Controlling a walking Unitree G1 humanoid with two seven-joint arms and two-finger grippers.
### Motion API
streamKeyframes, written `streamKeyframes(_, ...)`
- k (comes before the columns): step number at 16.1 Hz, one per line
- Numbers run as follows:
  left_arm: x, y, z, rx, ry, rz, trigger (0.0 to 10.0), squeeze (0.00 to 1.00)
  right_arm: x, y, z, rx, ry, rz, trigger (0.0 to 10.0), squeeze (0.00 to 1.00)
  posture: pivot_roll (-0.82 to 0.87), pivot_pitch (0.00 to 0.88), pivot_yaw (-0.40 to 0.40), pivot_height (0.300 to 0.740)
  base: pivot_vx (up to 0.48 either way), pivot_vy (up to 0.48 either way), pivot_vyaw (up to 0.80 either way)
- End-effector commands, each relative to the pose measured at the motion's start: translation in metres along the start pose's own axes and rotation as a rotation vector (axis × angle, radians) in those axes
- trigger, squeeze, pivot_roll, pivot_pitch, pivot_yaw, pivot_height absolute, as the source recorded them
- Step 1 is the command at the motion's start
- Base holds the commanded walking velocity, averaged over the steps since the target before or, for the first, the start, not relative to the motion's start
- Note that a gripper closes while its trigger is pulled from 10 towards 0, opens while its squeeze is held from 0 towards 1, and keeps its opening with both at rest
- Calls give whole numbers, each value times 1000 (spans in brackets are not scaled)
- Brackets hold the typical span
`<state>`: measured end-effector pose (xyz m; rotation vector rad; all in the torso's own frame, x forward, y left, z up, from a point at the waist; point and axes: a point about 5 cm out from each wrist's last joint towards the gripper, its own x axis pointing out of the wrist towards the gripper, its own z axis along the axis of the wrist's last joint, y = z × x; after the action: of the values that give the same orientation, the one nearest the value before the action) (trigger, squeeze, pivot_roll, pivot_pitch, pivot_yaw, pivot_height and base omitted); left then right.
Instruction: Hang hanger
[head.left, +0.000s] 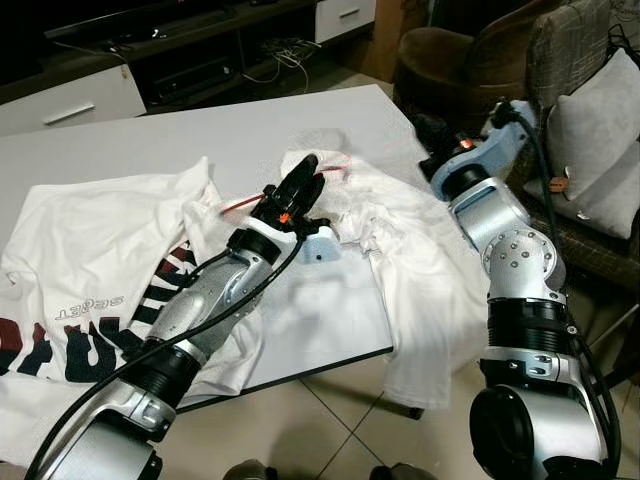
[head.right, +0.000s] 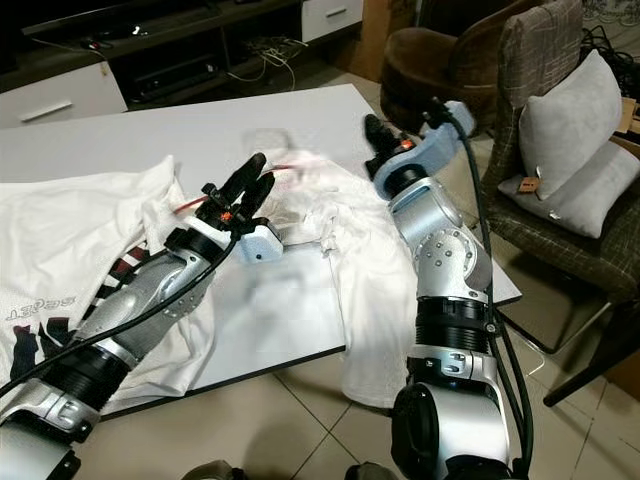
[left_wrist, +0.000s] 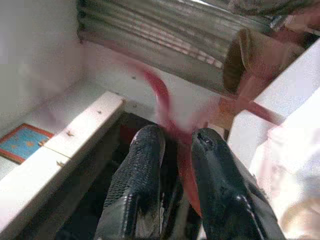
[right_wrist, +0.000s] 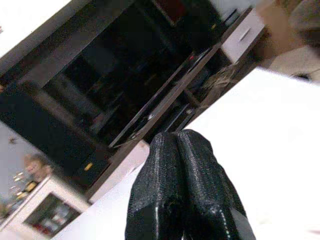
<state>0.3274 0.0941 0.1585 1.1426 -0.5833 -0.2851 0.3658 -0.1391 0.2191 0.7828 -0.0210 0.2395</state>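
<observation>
The hanger (head.left: 325, 168) is red and thin, and you have it in the left pincer (head.left: 303, 178): in the left wrist view its hook curls up just past the fingertips (left_wrist: 145, 145), with a red bar running down between the two fingers, which sit narrow around it. From the head views the rest of the hanger pokes out on either side of that pincer, one end toward the printed shirt (head.left: 90, 290), the other lying on the plain white shirt (head.left: 400, 250) that is bunched on the surface (head.left: 120, 150). Whether the hanger is threaded into that white shirt or merely resting on it, you cannot tell from here.

Your right pincer (head.right: 372, 135) hangs above the far right part of the surface, fingers pressed together on nothing (the right wrist view shows them closed, looking toward the dark TV unit (head.left: 180, 45)).

What could go wrong: the grip is on a thin rod, so if you swing the arm fast the hanger may twist in the fingers and the hook end up pointing the wrong way. If cloth is caught on it, lifting could drag the white shirt, part of which already hangs over the near edge, right off onto the floor. The armchair (head.left: 440, 55) and cushioned chair (head.left: 590, 130) stand close on the right, so turning there could snag the right arm.
</observation>
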Motion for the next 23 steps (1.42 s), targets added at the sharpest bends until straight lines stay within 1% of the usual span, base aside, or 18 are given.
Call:
streamKeyframes(1,1,4,-5,-23,33,5,10000,0,-1,-8,1,-10,-17,-44,0,75,-52,0,23,736,0,0,0)
streamKeyframes(3,1,5,-12,-80,86,25,10000,0,-3,-17,11,-8,-94,-115,0,75,-51,0,22,736,0,0,0)
streamKeyframes(4,0,7,-15,-99,109,39,10000,0,-3,-19,15,-7,-110,-122,0,75,-51,0,23,736,0,0,0)
streamKeyframes(6,-1,7,-16,-117,117,42,10000,0,-2,-18,14,-32,-101,-100,0,75,-51,0,22,736,0,0,0)
streamKeyframes(7,-1,8,-16,-149,121,52,10000,0,-3,-13,11,-100,-93,-72,0,71,-51,0,23,736,0,0,0)
streamKeyframes(9,0,8,-16,-163,121,48,10000,0,-4,-8,9,-214,-87,-34,0,63,-52,0,24,736,0,0,0)
streamKeyframes(10,0,9,-16,-189,127,54,10000,0,-4,-6,7,-282,-80,-19,5373,47,-53,0,26,736,0,0,0)
streamKeyframes(11,0,11,-17,-266,154,80,10000,0,-5,-5,4,-391,-68,2,10000,0,-53,0,27,736,0,0,0)
streamKeyframes(12,1,12,-19,-330,178,101,10000,0,-5,-6,4,-425,-63,7,10000,0,-54,0,28,736,0,0,0)
streamKeyframes(13,0,17,-26,-533,253,161,10000,0,-7,-8,2,-518,-46,18,10000,0,-54,0,31,736,0,0,0)
streamKeyframes(14,0,15,-30,-649,290,154,10000,0,-8,-12,0,-561,-20,25,10000,0,-54,0,31,736,0,0,0)
streamKeyframes(15,-1,7,-28,-761,300,97,10000,0,-10,-16,-3,-570,2,29,10000,0,-51,0,33,736,0,0,0)
streamKeyframes(16,-2,2,-25,-817,294,62,10000,0,-12,-19,-5,-586,14,30,10000,0,-50,0,34,736,0,0,0)
streamKeyframes(18,-6,-3,-21,-898,302,38,10000,0,-19,-24,-11,-661,28,48,10000,0,-49,0,39,736,0,0,0)
streamKeyframes(19,-7,-4,-21,-927,308,41,10000,0,-22,-27,-11,-688,25,50,10000,0,-47,0,42,736,0,0,0)
streamKeyframes(20,-11,-3,-22,-997,327,54,10000,0,-32,-34,-11,-740,8,51,10000,0,-46,0,47,736,0,0,0)
streamKeyframes(21,-15,0,-25,-1030,333,55,10000,0,-40,-39,-10,-775,0,48,10000,0,-47,0,49,736,0,0,0)
streamKeyframes(23,-19,4,-26,-1009,322,47,10000,0,-46,-42,-11,-794,-5,44,10000,0,-50,0,55,736,0,0,209)
